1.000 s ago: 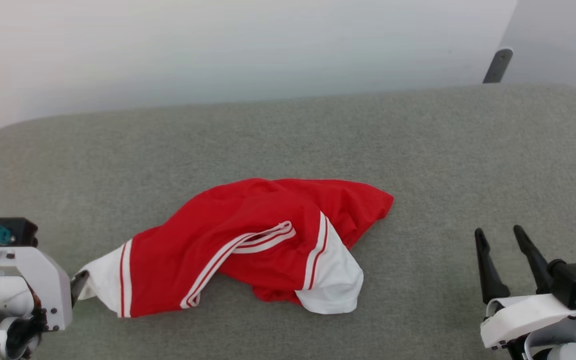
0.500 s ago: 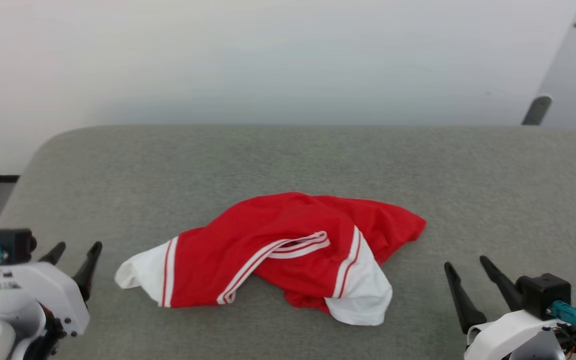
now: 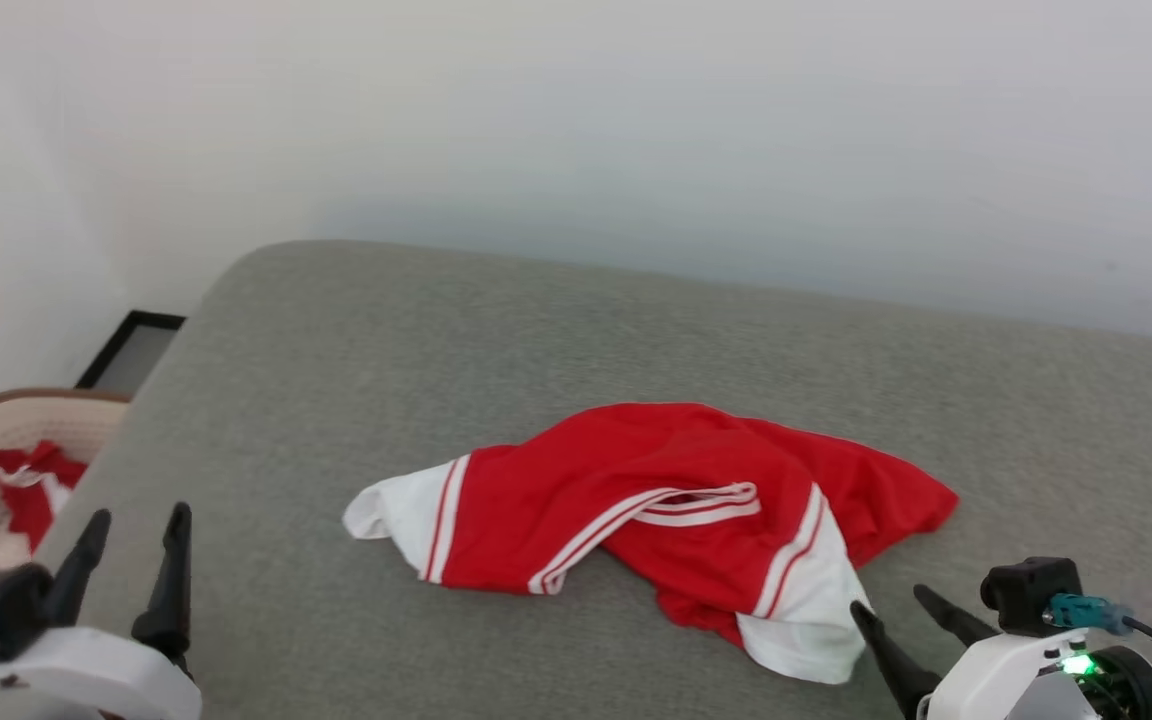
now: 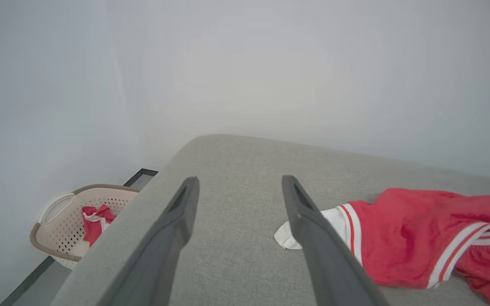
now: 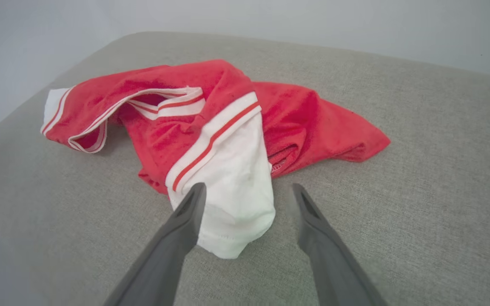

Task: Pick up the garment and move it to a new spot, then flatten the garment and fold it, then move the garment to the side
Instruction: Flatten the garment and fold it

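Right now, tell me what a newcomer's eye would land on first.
The bright-red garment with white hems, crumpled mid-way across the grey cushion, stands out first. Next, the open left gripper and right gripper at the lower corners, the right's tips near a white hem. A beige basket holding red cloth sits at far left.

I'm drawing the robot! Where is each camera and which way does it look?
Head: high up, looking down at the garment; left gripper and right gripper show.
Left wrist: on left arm, facing basket and wall; its open fingers show.
Right wrist: on right arm, facing garment; its open fingers show.
Shared: all see the garment.
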`<state>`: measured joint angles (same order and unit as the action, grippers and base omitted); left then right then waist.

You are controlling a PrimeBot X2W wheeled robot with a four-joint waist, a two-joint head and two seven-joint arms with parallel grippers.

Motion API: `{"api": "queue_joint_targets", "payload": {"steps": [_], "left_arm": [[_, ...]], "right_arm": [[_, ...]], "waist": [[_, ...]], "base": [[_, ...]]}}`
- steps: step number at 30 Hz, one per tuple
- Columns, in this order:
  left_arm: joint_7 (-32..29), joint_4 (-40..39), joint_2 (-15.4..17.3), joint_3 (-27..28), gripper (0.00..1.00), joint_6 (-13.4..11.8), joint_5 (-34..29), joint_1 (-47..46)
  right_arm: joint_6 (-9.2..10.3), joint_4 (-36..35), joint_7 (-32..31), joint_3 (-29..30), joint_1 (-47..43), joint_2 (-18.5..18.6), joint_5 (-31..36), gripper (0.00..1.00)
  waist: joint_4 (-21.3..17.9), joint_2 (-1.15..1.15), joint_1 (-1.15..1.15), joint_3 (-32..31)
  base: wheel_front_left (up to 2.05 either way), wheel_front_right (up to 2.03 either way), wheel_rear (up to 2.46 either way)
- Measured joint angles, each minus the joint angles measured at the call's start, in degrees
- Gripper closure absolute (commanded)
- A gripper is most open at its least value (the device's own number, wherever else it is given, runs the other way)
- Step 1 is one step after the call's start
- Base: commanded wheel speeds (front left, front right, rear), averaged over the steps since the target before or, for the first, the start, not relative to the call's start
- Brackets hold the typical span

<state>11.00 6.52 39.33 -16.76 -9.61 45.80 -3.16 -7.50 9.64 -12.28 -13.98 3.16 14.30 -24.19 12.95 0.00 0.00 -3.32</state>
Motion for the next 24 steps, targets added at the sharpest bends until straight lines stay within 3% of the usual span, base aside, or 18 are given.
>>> {"api": "queue_joint_targets", "payload": {"steps": [6,22,23,24], "left_arm": [[2.63,-2.68,-2.34,1.11,0.0,-1.78,-0.56,3.61],[4.09,-4.23,-9.28,5.31,0.0,-1.71,-5.64,7.09],[4.09,-4.16,-9.71,5.41,0.0,-1.43,-6.23,7.15],[4.09,-4.1,-10.2,5.66,0.0,-1.23,-6.66,7.21]], "right_arm": [[0.0,0.88,-6.7,-0.64,0.15,1.34,-0.59,0.0],[0.0,8.42,-17.07,1.19,4.48,1.19,1.36,0.0],[0.0,8.95,-17.05,1.11,4.64,1.07,1.36,0.46],[0.0,9.58,-16.95,1.03,4.85,0.98,1.34,0.74]], "waist": [[3.48,0.0,0.0,-0.21],[8.46,0.0,0.0,3.68],[8.6,0.0,0.0,3.89],[8.72,0.0,0.0,4.07]], "base": [[0.0,0.0,0.0],[0.0,0.0,0.0],[0.0,0.0,0.0],[0.0,0.0,0.0]]}}
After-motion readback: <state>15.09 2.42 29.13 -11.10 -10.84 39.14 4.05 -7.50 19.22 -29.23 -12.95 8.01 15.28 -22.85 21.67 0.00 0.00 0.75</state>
